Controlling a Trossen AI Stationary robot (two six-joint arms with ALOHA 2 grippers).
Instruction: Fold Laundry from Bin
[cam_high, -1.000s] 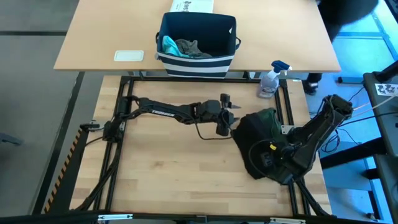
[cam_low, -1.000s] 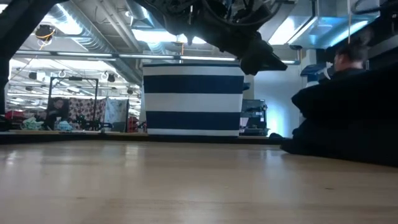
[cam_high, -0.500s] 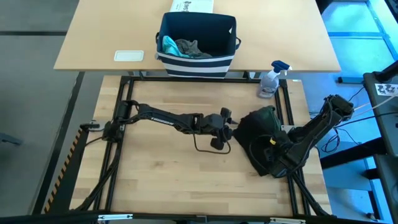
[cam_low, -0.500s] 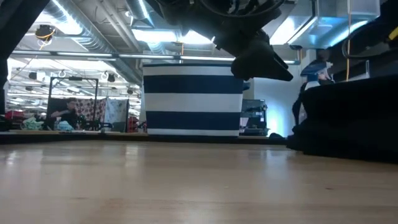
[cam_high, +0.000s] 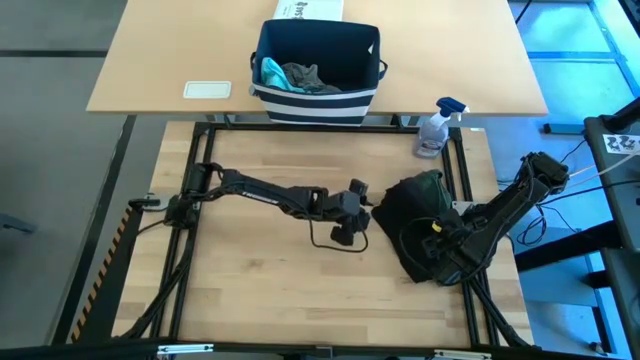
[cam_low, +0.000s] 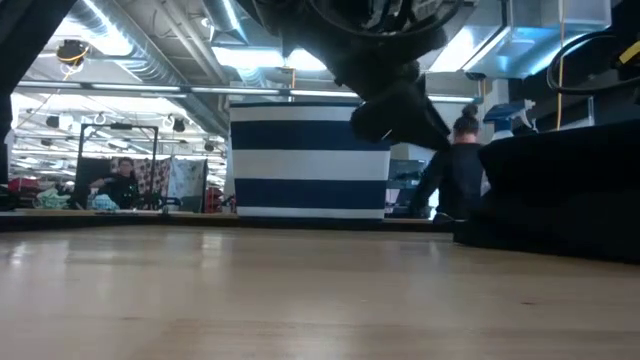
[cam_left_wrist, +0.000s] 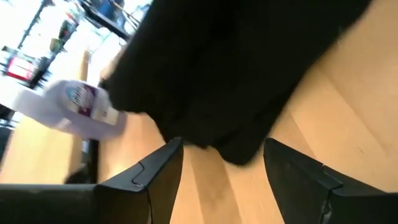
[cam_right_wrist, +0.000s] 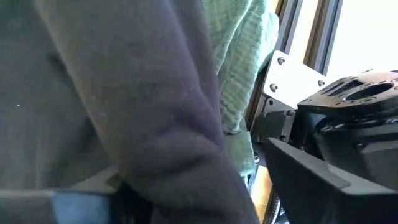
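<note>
Clearly the main risk is a snag: the black T-shirt (cam_high: 420, 235) lies heaped on the bench (cam_high: 260, 290) at its right side, draped against the right arm, with the olive-green piece (cam_high: 430, 183) bunched beneath, so a careless pull could drag both. Left tool (cam_high: 352, 210) hangs just beside the shirt's near edge, fingers (cam_left_wrist: 155, 180) apart and empty. Right tool (cam_high: 432, 252) is buried in black cloth; its fingers are opening. More laundry sits in the navy striped bin (cam_high: 316, 98) beyond.
</note>
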